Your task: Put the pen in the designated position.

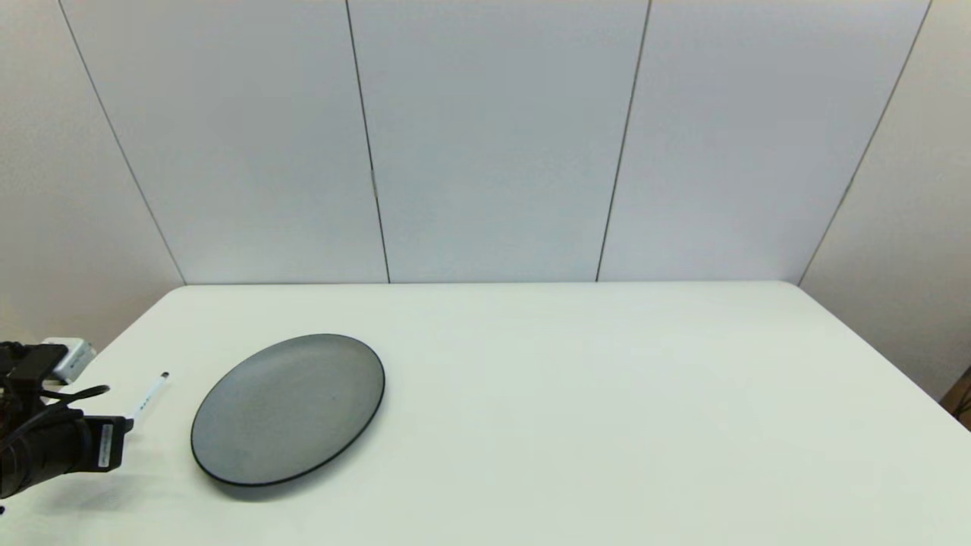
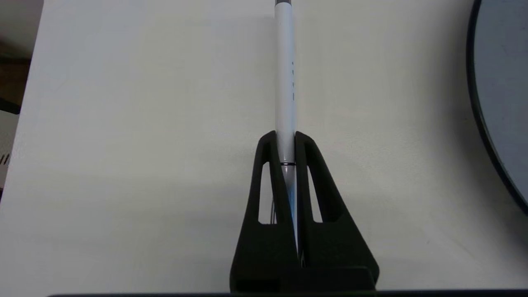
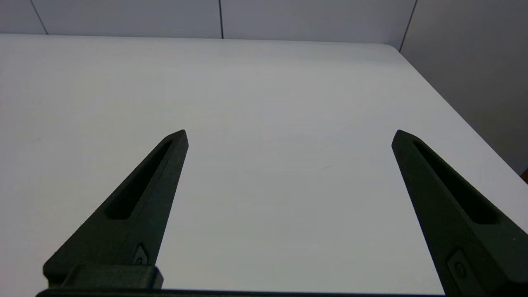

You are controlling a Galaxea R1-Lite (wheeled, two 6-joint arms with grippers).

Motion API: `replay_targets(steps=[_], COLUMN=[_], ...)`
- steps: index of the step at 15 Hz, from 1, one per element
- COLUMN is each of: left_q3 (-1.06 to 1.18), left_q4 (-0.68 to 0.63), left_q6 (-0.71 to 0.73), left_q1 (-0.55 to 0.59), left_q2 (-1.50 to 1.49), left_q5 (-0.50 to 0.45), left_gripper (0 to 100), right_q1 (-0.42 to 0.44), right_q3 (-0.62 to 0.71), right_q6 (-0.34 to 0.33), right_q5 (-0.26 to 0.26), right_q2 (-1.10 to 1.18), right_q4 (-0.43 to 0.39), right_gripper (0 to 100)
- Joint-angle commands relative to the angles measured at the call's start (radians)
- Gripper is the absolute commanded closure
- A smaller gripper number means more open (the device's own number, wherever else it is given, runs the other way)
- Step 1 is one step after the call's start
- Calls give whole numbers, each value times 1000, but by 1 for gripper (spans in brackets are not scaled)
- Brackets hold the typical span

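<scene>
**Pen gripped at the table's left edge, placement not yet made**

From the head view, I am seeing the left gripper (image 1: 125, 425) sitting low at the near-left of the table (image 1: 576, 394), on the far side of the plate (image 1: 287, 408) from the open tabletop. The pen (image 1: 151, 394) is poking out of it, dark tip pointing away from me, just beside the plate's left rim and clear of it. I am not seeing the right arm here at all.

From the left wrist view, I am watching the two black fingers (image 2: 268, 173) pinching the pen (image 2: 285, 82) near its middle, closed narrow around the barrel. The plate's dark rim (image 2: 478, 119) is showing off to one side, apart from the pen. Whether the pen is resting on the table or hanging just above it, I cannot tell.

From the right wrist view, I am seeing the right gripper (image 3: 288, 136) spread wide over bare table (image 3: 264, 82), holding nothing (parked, as far as I can judge).

I am judging this to be the carry-or-set-down step. The next move is calling for lowering the pen flat onto plain tabletop beside the plate, not onto it, then easing the fingers apart so the barrel is not rolling.
</scene>
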Motion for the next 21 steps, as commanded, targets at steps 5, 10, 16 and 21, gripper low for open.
replay_targets(steps=[5,10,16,21], left_q3=[-4,-4,-19,-143], left_q4=[-8,-5,-8,-1], left_q6=[8,9,9,5], left_q1=[2,2,2,2], left_q2=[44,54,54,-12], left_q5=[-1,-1,-1,1], left_gripper=[100,0,0,0], right_q1=[0,0,0,0], right_q3=[0,0,0,0], right_q6=[-1,-1,-1,-1], right_q5=[-1,0,0,0], right_q2=[0,1,1,1], right_q4=[0,-2,0,0], right_gripper=[0,0,0,0])
